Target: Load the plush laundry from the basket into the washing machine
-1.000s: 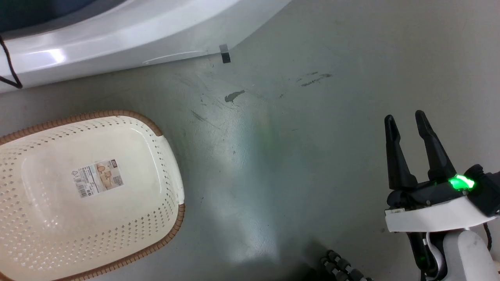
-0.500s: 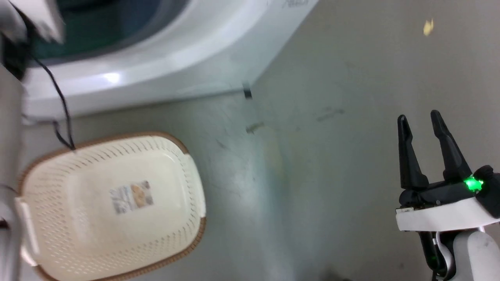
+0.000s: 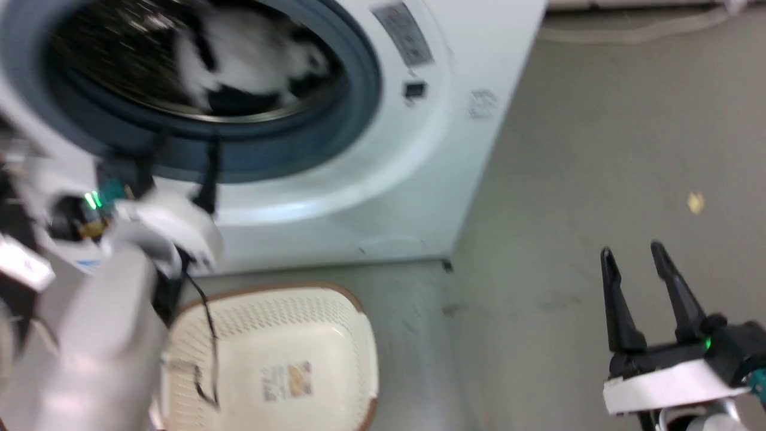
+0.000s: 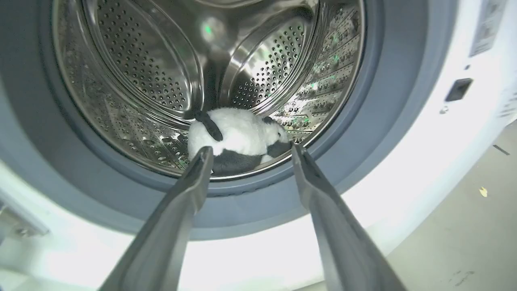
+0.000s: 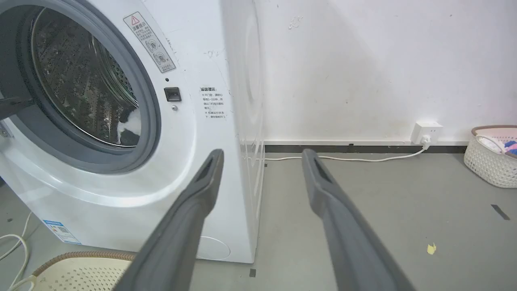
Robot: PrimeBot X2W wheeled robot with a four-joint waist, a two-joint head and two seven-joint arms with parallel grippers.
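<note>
The plush laundry (image 4: 238, 129), a white and black panda toy, lies at the bottom front of the washing machine's (image 3: 419, 179) steel drum (image 4: 141, 81); it is blurred in the head view (image 3: 251, 60), and a sliver shows in the right wrist view (image 5: 131, 125). My left gripper (image 4: 251, 149) is open just outside the grey gasket (image 4: 396, 101), its fingers either side of the toy's outline and holding nothing. The basket (image 3: 335, 311) stands on the floor below the door opening, its label sticker (image 3: 287, 380) showing on the bare base. My right gripper (image 3: 634, 251) hangs open off to the right, holding nothing.
My pale left forearm (image 3: 102, 335) with a dangling black cable crosses the basket's left side. A second basket (image 5: 490, 157) holding clothes sits by the wall at far right, near a wall socket (image 5: 428, 131) and white cord. A yellow scrap (image 5: 431, 248) lies on the grey floor.
The head camera has tilted up: the washer's opening, the toy inside it and my left arm have come into the picture. The right gripper keeps its open pose.
</note>
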